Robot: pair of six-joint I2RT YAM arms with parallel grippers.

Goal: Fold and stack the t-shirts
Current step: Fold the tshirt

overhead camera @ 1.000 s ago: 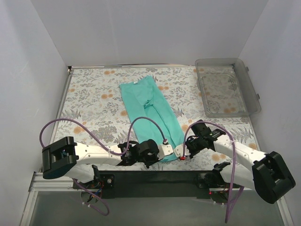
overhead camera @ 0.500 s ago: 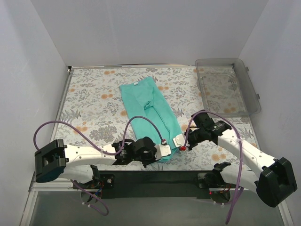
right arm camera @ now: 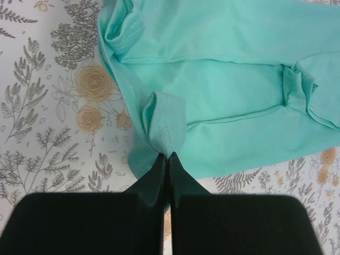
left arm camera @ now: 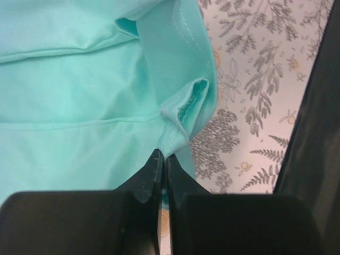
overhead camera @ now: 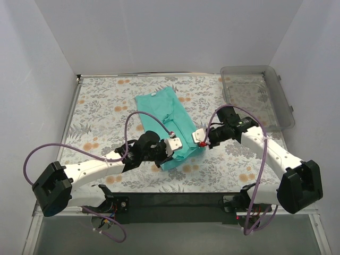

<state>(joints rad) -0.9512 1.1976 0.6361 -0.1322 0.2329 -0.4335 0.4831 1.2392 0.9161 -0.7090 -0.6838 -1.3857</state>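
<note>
One teal t-shirt [overhead camera: 166, 114] lies on the flowered table, folded into a narrow strip running from the far middle toward the near edge, with a small white neck label at its far end. My left gripper [overhead camera: 175, 144] is shut on the hem at the strip's near left corner [left arm camera: 180, 119]. My right gripper [overhead camera: 197, 139] is shut on the hem at the near right corner [right arm camera: 166, 125]. Both corners are lifted and carried back over the shirt, so its near end is doubled over. The fabric under the grippers is hidden in the top view.
A clear plastic bin [overhead camera: 255, 98] stands at the back right of the flowered tablecloth [overhead camera: 101, 114]. White walls close in the left, back and right sides. The black base rail [overhead camera: 175, 202] runs along the near edge.
Both grippers have moved away from the near edge toward the table's middle, carrying the shirt's near hem with them. The shirt's near end has lifted and folded back over itself.
</note>
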